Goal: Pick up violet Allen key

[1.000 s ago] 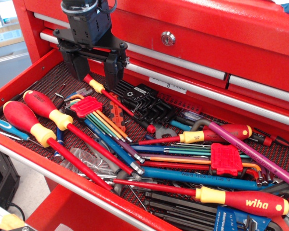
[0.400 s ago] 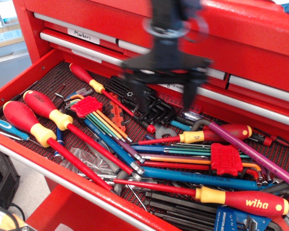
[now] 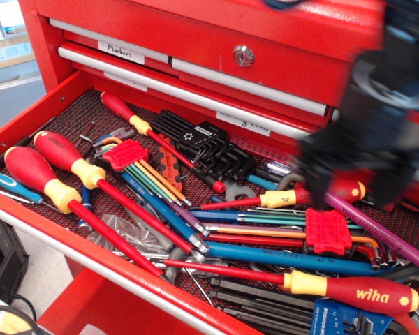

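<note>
The violet Allen key (image 3: 380,229) lies at the right of the open red drawer, slanting from its grey bent end near the yellow-red screwdriver handle (image 3: 314,195) down to the right edge. My gripper (image 3: 351,187) is a dark motion-blurred shape just above the key's upper end. Its two fingers stand apart and hold nothing. The blur hides part of the key's violet shaft.
A long blue hex key (image 3: 286,259) lies in front of the violet one. Red hex-key holders (image 3: 328,230) (image 3: 126,153), black key sets (image 3: 209,148) and several red-yellow screwdrivers (image 3: 70,164) fill the drawer. Closed drawers with silver handles (image 3: 244,80) rise behind. The drawer's front lip (image 3: 91,248) is red.
My gripper has swept quickly from the drawer's back left, across the middle, to the right side above the violet Allen key. The tools have not moved.
</note>
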